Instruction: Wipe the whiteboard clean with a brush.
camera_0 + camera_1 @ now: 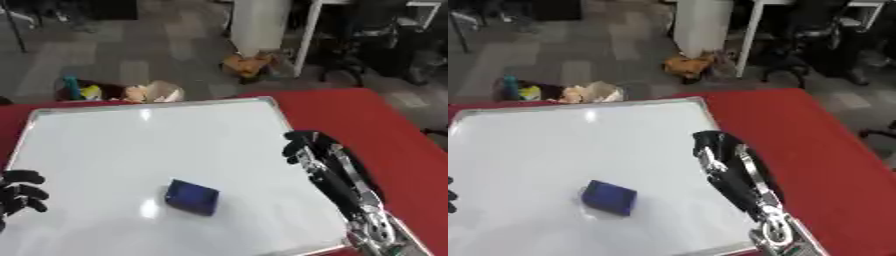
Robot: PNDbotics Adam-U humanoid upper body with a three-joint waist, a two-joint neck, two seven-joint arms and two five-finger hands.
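Red table (385,130), glossy whiteboard (131,150), blue block brush (192,197)

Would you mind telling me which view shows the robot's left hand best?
The left eye view: the left hand shows curled fingers at the whiteboard's left edge. The right eye view catches only a sliver of dark fingertips at its left border.

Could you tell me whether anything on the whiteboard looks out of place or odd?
Nothing stands out. The blue eraser lies slightly askew on the whiteboard, untouched by either robot hand, and I see no marks on the board.
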